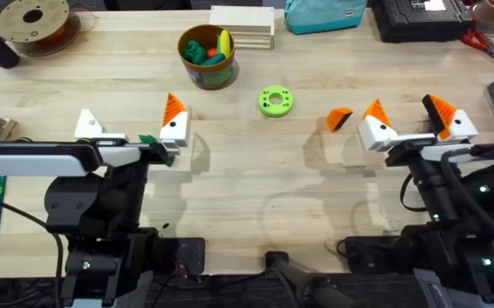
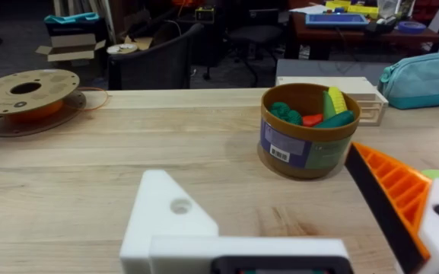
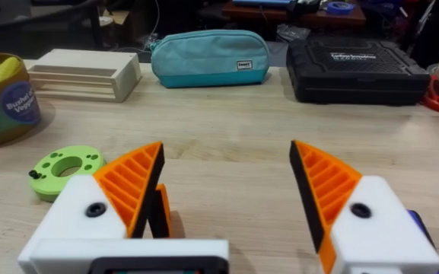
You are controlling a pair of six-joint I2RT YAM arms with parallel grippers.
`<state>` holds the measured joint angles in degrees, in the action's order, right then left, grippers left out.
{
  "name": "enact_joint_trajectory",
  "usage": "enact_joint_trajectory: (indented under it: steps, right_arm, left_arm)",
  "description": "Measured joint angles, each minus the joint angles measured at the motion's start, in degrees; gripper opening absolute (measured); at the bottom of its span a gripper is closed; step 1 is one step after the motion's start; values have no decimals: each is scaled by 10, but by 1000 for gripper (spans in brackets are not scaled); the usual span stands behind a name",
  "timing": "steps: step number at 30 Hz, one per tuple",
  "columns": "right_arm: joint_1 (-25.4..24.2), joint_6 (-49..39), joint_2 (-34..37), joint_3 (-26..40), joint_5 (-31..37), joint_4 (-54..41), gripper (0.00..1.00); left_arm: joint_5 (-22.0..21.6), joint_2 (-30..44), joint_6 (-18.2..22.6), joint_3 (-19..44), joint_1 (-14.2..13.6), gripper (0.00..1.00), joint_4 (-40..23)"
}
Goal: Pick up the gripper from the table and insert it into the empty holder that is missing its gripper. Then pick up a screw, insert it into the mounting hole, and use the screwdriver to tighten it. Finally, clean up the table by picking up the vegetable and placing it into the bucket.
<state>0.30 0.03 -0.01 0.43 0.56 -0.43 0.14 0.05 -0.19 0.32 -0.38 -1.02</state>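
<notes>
The loose orange gripper (image 1: 339,119) lies on the table just left of my right gripper (image 1: 409,118), which stands open. In the right wrist view the orange gripper (image 3: 161,213) peeks out behind one orange pad. My left gripper (image 1: 130,121) is open too. One of its fingers is the bare white holder (image 1: 86,124) with a mounting hole (image 2: 181,205); the other carries an orange ribbed tip (image 1: 174,109). The bucket (image 1: 206,56) stands at the back, upright, with toy produce inside. A small dark green thing (image 1: 148,139) sits at the left wrist, perhaps the vegetable. A black screw stands at the green disc's left edge; the screwdriver is out of view.
A bright green disc (image 1: 275,101) lies between the arms. Along the back edge are a filament spool (image 1: 34,21), a wooden block (image 1: 242,26), a teal pouch (image 1: 324,13) and a black case (image 1: 422,17). Red scissors (image 1: 491,43) lie far right.
</notes>
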Motion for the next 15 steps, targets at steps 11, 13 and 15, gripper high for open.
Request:
enact_joint_trajectory:
  steps: [11,13,15]
  right_arm:
    - [0,7,0,0,-1,-2,990]
    - [0,11,0,0,-6,-2,991]
    - [0,13,0,6,-10,-17,990]
  left_arm:
    - [-24,0,0,0,0,987,0]
    - [-30,0,1,4,0,987,-15]
    - [-32,0,6,20,0,987,-56]
